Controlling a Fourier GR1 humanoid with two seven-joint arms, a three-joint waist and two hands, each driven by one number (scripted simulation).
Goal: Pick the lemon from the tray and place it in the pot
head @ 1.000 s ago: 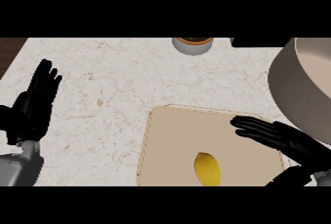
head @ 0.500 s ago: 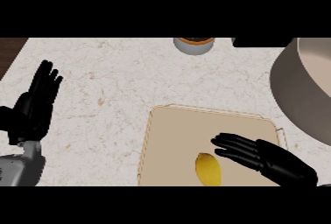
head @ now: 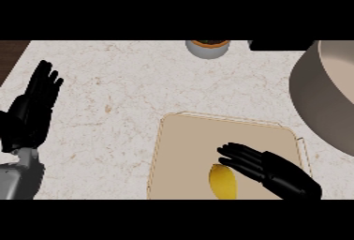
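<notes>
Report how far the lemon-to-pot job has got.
Done: nothing yet; the lemon lies on the tray. In hand: the right robot hand is over the tray, fingers straight, right beside the lemon but not curled round it. Left: grasp it, lift it and carry it to the pot at the right edge. The left robot hand rests open at the left.

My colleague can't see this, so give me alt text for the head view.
The robot's right hand, fingers open, reaches over a beige tray beside a yellow lemon. The left hand rests open at the left; a large pot stands at the right.
</notes>
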